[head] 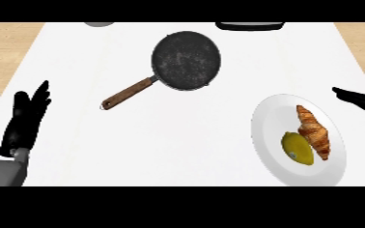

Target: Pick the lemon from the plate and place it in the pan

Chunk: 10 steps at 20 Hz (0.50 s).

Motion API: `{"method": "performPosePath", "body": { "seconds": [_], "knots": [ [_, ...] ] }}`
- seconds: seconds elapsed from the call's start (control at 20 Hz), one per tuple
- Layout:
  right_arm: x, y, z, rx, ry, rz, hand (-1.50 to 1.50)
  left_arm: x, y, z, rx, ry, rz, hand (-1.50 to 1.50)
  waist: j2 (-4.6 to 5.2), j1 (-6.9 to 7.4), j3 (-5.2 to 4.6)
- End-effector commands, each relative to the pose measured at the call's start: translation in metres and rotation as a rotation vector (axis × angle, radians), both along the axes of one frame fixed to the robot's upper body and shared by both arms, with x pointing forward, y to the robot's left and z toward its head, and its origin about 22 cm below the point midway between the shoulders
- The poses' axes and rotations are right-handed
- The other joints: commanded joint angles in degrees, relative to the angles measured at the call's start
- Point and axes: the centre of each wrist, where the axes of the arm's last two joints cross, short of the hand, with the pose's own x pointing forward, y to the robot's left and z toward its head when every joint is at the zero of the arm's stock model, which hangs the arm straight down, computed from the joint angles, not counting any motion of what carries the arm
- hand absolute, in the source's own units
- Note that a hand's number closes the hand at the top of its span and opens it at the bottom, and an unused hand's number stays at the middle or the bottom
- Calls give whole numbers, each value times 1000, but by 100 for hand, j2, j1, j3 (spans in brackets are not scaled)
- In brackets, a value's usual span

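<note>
One lemon (pixel 298 148) is seen lying on the white plate (pixel 274 121), toward the lower part of it, at about five o'clock in the head view. It is touched or very nearly touched on its right side by a croissant (pixel 314 131), which is laid lengthwise along the plate's right half; the pair appear to have been set side by side, so that the lemon's left side and top are left free for a grasp while its right side is crowded. The plate is placed on the white counter (pixel 178 140), well apart from the pan (pixel 186 60), which is found at about twelve o'clock with its dark bowl uncovered and nothing in it. Its brown handle (pixel 128 93) is pointed down toward seven o'clock, away from the plate, so the bowl can be approached from the plate's side without the handle being crossed. The right hand (pixel 349 96) is shown only as dark fingertips at the view's right edge, at about three o'clock, just above and beside the plate; whether its fingers are spread or curled cannot be told, and nothing is seen in them. The left hand (pixel 25 121) is held at nine o'clock by the left edge, fingers straight and released, pointing up, grasping nothing; it is judged to be resting. The lemon has not yet been picked, so the whole task is judged to remain.
</note>
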Motion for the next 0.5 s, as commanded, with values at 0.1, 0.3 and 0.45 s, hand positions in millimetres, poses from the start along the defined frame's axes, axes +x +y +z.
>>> {"method": "performPosePath", "body": {
  "seconds": [0.1,0.3,0.45],
  "knots": [
    [3,18,-34,-128,55,27,-150,-5,-9,-6,8,-10,-3,0,4,39,4],
    [-12,29,-46,-136,42,19,-150,-8,7,5,-4,-8,-9,0,-2,9,2],
    [-17,40,-58,-177,23,-14,-150,-3,-12,-4,-10,15,9,0,-2,-1,3]
  ]
}}
